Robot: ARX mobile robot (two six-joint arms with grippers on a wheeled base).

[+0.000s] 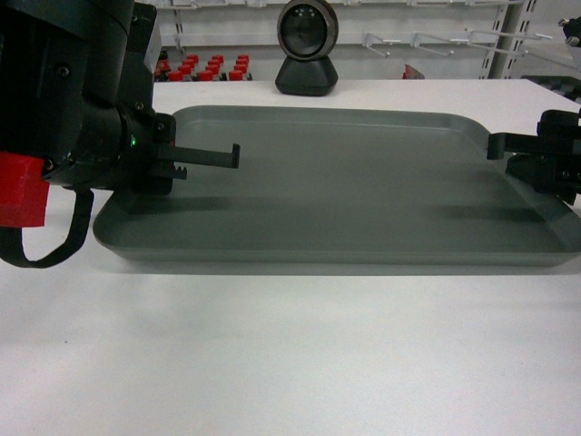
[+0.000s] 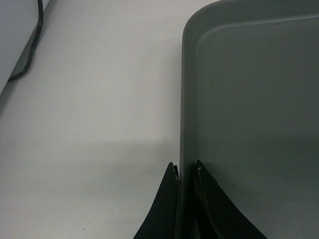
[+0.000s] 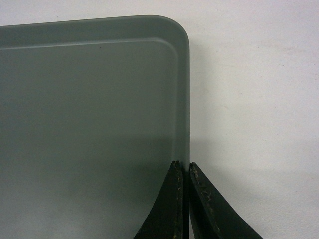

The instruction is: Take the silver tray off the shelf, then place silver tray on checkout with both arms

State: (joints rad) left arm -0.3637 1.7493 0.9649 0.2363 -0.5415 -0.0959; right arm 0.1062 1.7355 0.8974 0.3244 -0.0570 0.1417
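Note:
The silver tray (image 1: 345, 195) lies flat and low over the white checkout (image 1: 272, 354), casting a thin shadow along its front edge; I cannot tell whether it touches the top. My left gripper (image 1: 211, 162), on the arm with the red band, is shut on the tray's left rim; the left wrist view shows its fingertips (image 2: 185, 167) pinching the rim of the tray (image 2: 249, 99). My right gripper (image 1: 504, 156) is shut on the right rim; its tips (image 3: 184, 167) clamp the rim of the tray (image 3: 89, 109). The shelf (image 1: 427, 41) stands behind the table.
A black round device (image 1: 307, 50) stands at the table's far edge, just behind the tray. Red packages (image 1: 204, 68) sit on a low shelf board at the back left. A black cable (image 2: 37, 30) runs beside a white object on the table in the left wrist view.

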